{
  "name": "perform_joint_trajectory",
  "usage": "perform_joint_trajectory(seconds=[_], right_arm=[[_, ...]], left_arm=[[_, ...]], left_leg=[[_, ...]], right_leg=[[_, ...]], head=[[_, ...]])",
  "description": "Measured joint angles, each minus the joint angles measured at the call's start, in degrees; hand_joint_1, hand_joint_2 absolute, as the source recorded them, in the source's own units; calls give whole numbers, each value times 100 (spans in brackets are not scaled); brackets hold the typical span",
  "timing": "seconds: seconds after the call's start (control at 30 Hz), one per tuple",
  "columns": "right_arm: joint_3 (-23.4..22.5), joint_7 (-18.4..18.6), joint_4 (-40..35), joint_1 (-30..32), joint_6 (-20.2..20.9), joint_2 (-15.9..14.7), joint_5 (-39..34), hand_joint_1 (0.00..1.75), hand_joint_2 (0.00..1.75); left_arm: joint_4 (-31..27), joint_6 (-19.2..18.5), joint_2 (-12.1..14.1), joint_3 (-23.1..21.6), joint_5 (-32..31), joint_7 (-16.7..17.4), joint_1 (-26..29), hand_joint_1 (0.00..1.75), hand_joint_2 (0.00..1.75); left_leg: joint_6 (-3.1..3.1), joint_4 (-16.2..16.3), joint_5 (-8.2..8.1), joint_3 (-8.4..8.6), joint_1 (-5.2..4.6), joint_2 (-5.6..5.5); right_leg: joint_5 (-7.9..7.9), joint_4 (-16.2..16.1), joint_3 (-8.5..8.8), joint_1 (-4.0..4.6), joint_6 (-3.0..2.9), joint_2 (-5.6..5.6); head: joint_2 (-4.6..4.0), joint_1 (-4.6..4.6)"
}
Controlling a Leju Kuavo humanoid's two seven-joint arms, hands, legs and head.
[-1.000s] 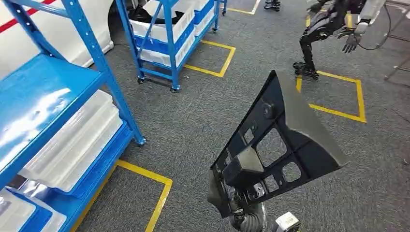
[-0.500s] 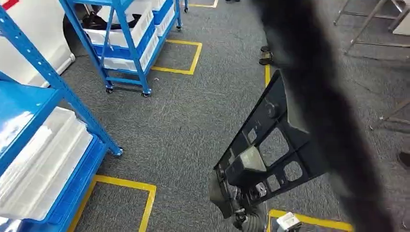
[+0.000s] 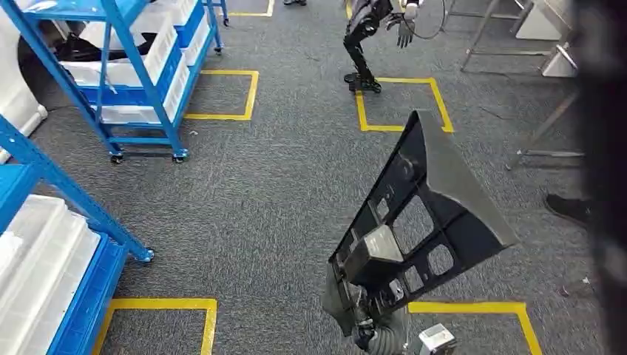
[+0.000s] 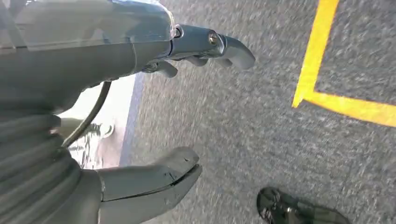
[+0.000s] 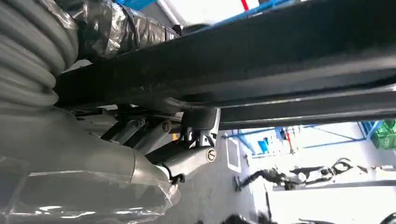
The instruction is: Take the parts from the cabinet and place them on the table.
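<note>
While my right hand (image 5: 177,149) had its fingers (image 5: 140,130) clamped on the low end of the black panel (image 3: 421,222), its long side ran up and away from me over the carpet (image 3: 281,185). Left hand (image 4: 140,116) hung empty, fingers apart, so the right was the one to set it down. Couldn't see the table.

No legible text, seemingly.

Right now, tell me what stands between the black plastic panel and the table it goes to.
No table can be made out. The black plastic panel, held by the right robot hand, hangs above grey carpet; nothing visible blocks it.
</note>
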Motion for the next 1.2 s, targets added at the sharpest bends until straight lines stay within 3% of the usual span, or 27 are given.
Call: perform_joint_trajectory(seconds=[0.07,0.1,0.13,0.17,0.2,0.23,0.27,0.37,0.4,0.43,0.47,0.53,0.57,0.6,0.63,0.7,0.73,0.77,0.87,0.9,0.93,0.97,1.03,1.07,1.1,1.13,1.2], right_arm=[[22,0,77,-56,-112,-24,2,175,175],[31,2,110,-70,-147,-37,4,175,175],[35,2,142,-82,-162,-46,4,175,175],[44,2,160,-93,-167,-50,9,175,175],[52,2,173,-107,-178,-53,11,175,175],[66,2,184,-132,-202,-61,11,175,175],[92,4,206,-164,-245,-72,11,175,175],[129,0,230,-186,-335,-92,9,175,175],[136,0,232,-192,-346,-94,7,175,175],[144,-2,236,-195,-365,-94,4,175,175],[164,0,243,-228,-383,-96,11,175,175],[203,0,267,-258,-451,-114,20,175,175],[214,0,280,-261,-466,-123,15,175,175],[223,0,291,-263,-472,-131,11,175,175],[227,0,298,-266,-477,-133,11,175,175],[234,0,306,-274,-486,-136,9,175,175],[243,0,306,-275,-490,-142,9,175,175],[254,0,308,-285,-503,-147,2,175,175],[264,0,300,-268,-551,-175,0,175,175],[264,0,276,-250,-556,-177,2,175,175],[264,-2,245,-216,-556,-182,7,175,175],[264,0,186,-196,-545,-182,9,175,175],[264,-2,136,-181,-514,-182,9,175,175],[264,-2,123,-162,-497,-182,7,175,175],[264,0,105,-137,-479,-182,-2,175,175],[262,0,86,-106,-462,-182,-15,175,175],[262,0,57,-81,-424,-182,-15,175,175]], left_arm=[[0,-18,7,24,4,-7,13,0,175],[0,-24,7,33,6,-11,8,0,175],[0,-33,7,37,11,-13,0,0,175],[0,-40,5,39,11,-13,-5,0,175],[0,-40,5,39,11,-13,-8,0,175],[0,-42,0,42,11,-15,-5,0,175],[0,-48,0,50,11,-15,1,0,175],[0,-64,0,90,6,-15,-41,0,175],[0,-66,2,96,0,-15,-47,0,175],[0,-83,2,107,-2,-15,-48,0,175],[0,-116,2,127,-2,-18,-34,0,175],[0,-175,0,131,-2,-22,-22,0,175],[0,-184,0,133,-2,-22,-11,0,175],[0,-188,0,136,-2,-26,0,0,175],[0,-188,2,142,-2,-26,5,0,175],[0,-188,5,151,-2,-33,-3,0,175],[0,-188,5,160,-4,-35,0,0,175],[0,-190,2,166,-7,-35,-5,0,175],[0,-193,2,166,-66,-33,-28,0,175],[0,-193,-2,168,-85,-33,-27,0,175],[0,-195,-4,168,-114,-33,-31,0,175],[0,-195,-4,168,-122,-41,-27,0,175],[0,-195,2,168,-131,-53,3,0,175],[0,-195,5,170,-144,-57,7,0,175],[0,-193,7,170,-155,-72,3,0,175],[0,-171,7,170,-175,-124,-2,0,175],[0,-129,5,166,-223,-208,-4,0,175]], left_leg=[[6,2,-10,-3,-21,169],[5,3,-19,3,-25,245],[-3,3,-32,15,-26,314],[-19,3,-50,41,-26,380],[-40,3,-69,77,-26,434],[-64,1,-92,99,-32,484],[-105,21,-118,94,-65,522],[-176,-17,-124,162,-70,693],[-218,-3,-178,148,-63,708],[-242,122,-274,137,-27,440],[-252,465,-484,-19,-25,227],[-275,1402,-909,-491,-16,73],[-288,1762,-977,-688,-17,58],[-295,1796,-874,-734,-16,57],[-296,1571,-656,-663,-13,52],[-289,678,-105,-299,10,-54],[-285,269,30,-149,40,-289],[-276,150,-64,-101,31,-464],[-174,156,-47,-91,-4,-307],[-110,93,-6,-83,24,-228],[-67,69,20,-71,31,-143],[-33,47,27,-70,25,-91],[-2,48,21,-78,-3,68],[4,48,14,-77,-10,151],[8,50,4,-74,-13,230],[0,50,-5,-65,-16,295],[-26,50,-42,-14,-18,437]], right_leg=[[-216,678,-323,-31,31,-36],[-135,673,-315,-46,37,-52],[57,389,-163,-49,36,-74],[305,-105,112,-48,20,-123],[536,-675,437,-34,-12,-267],[506,-1033,613,8,-43,-524],[513,-1067,624,65,-86,-510],[519,-1079,582,95,-148,-320],[559,-1157,637,18,-201,-243],[570,-1190,658,18,-219,-210],[583,-1194,655,7,-268,-160],[584,-1188,641,12,-277,-18],[583,-1177,638,17,-280,67],[580,-1163,640,16,-282,151],[572,-1142,642,10,-276,235],[545,-1094,647,-7,-238,388],[526,-1060,627,-14,-210,449],[510,-997,588,23,-172,502],[576,-1045,532,-22,-69,689],[579,-1032,505,-24,-30,756],[506,-938,487,-25,-30,519],[306,-673,354,8,-6,192],[-130,198,-67,-8,33,-2],[-233,532,-230,-18,45,-27],[-228,669,-299,-26,49,-41],[-104,553,-238,-33,50,-55],[375,-368,265,-28,17,-158]], head=[[-2,-2],[0,0],[0,-2],[0,0],[0,0],[0,0],[0,-2],[0,0],[0,-3],[0,-4],[0,-7],[0,-5],[0,-7],[-2,-5],[0,-7],[0,-7],[-2,-7],[-2,-7],[0,-5],[0,-4],[0,-5],[0,2],[0,-2],[0,2],[0,-2],[0,2],[0,2]])
